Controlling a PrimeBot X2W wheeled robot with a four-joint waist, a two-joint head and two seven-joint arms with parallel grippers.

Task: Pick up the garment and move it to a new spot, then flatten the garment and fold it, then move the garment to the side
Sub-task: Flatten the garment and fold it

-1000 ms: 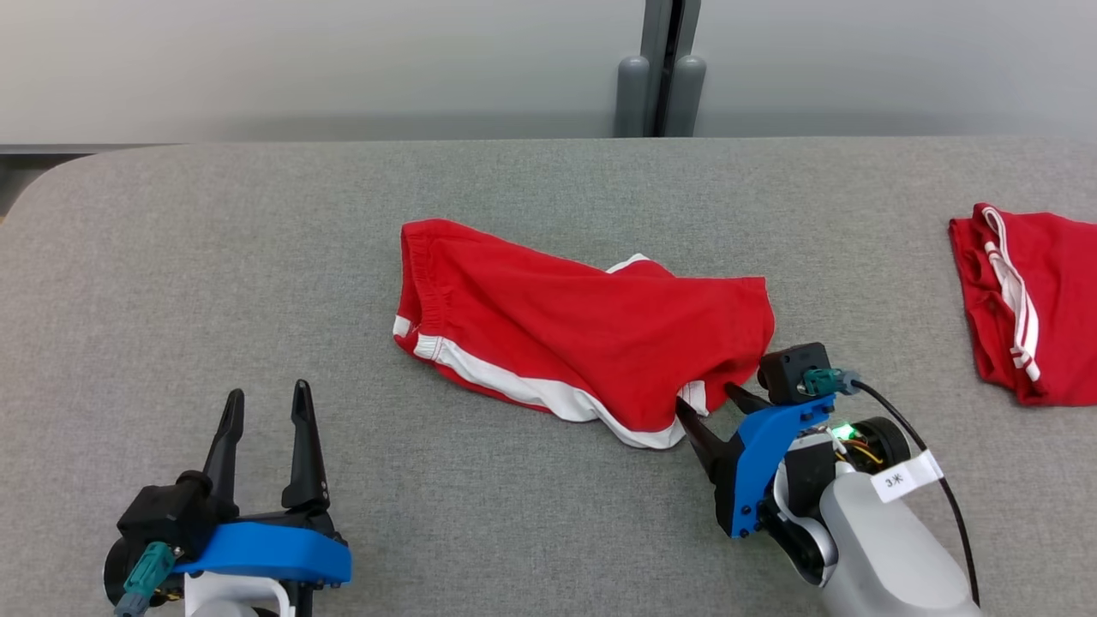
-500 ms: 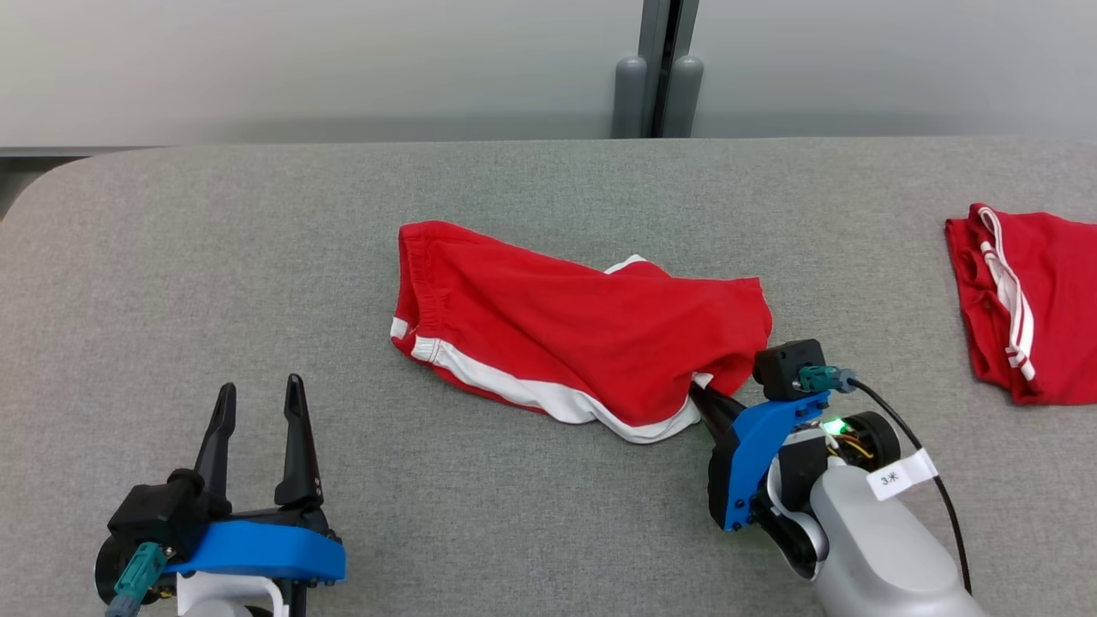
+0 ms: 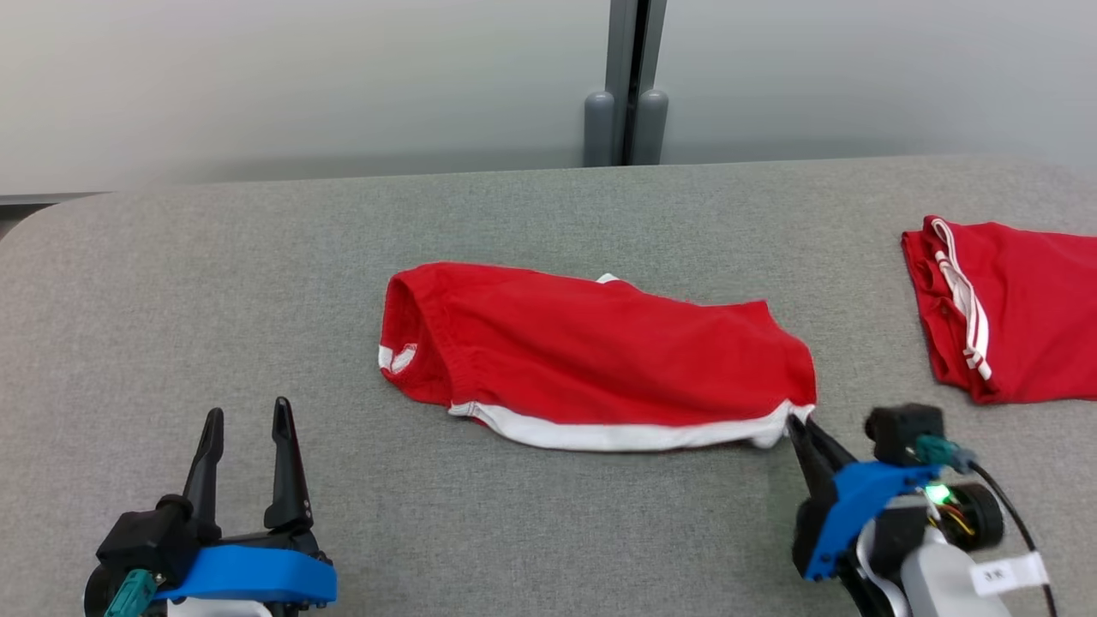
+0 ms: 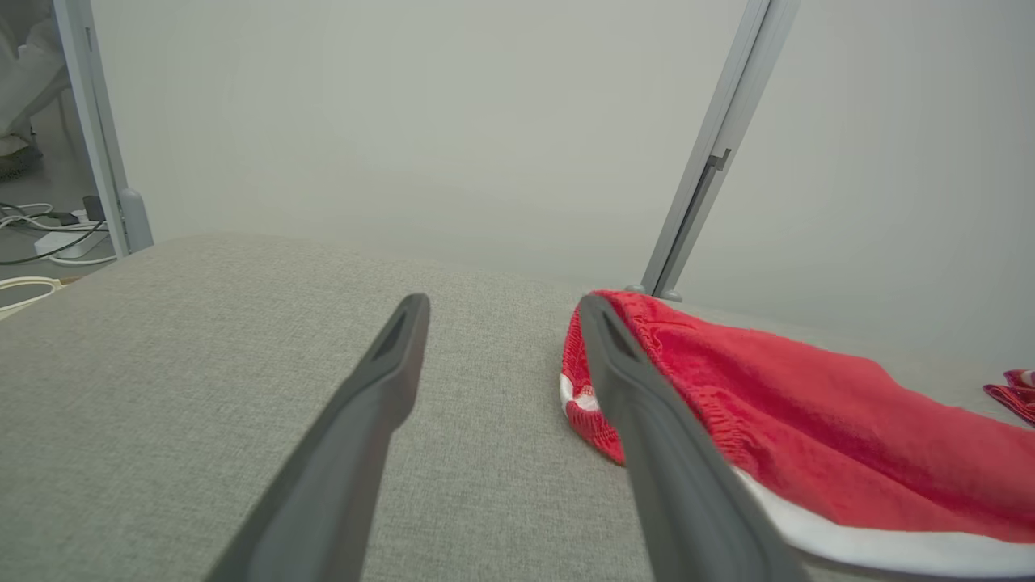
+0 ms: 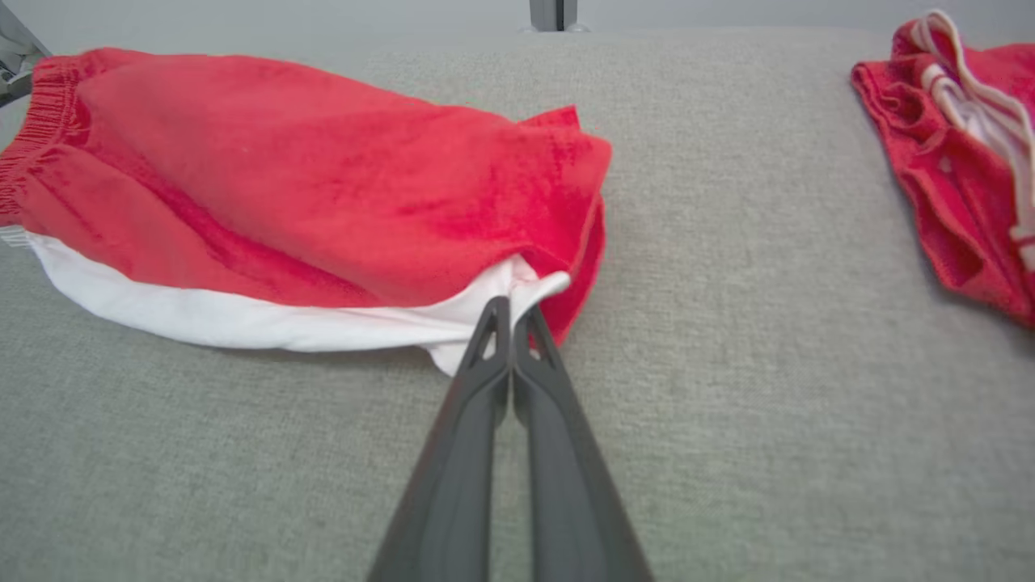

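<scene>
In the head view, the garment (image 3: 591, 360), a pair of red shorts, lay crumpled near the middle of the grey tabletop (image 3: 531, 214), its elastic waistband (image 3: 411, 343) towards my left and a white band (image 3: 617, 435) running along its near edge. My right hand (image 3: 799, 424) met the right end of that band, its two dark fingers pressed together on the white corner of the cloth. My left hand (image 3: 245, 411) hovered at the lower left, fingers spread and pointing away from me, well apart from the garment and gripping nothing. A second red garment (image 3: 1011, 317) with white stripes lay by the tabletop's right edge, apart from the first. In the left wrist view, my left hand (image 4: 503, 305) showed its fingers wide with bare tabletop (image 4: 202, 364) between them; the waistband end of the garment (image 4: 808, 404) lay beyond the right finger (which merely crossed in front of it there), and a grey post (image 4: 711, 162) rose against the pale wall behind. In the right wrist view, my right hand (image 5: 509, 311) was closed tip to tip, pinching the white corner where it bunched under the red cloth of the garment (image 5: 323, 186), which spread away to the left. The white band (image 5: 242, 319) curved along its lower edge, and the second red garment (image 5: 954, 178) sat at the upper right.
</scene>
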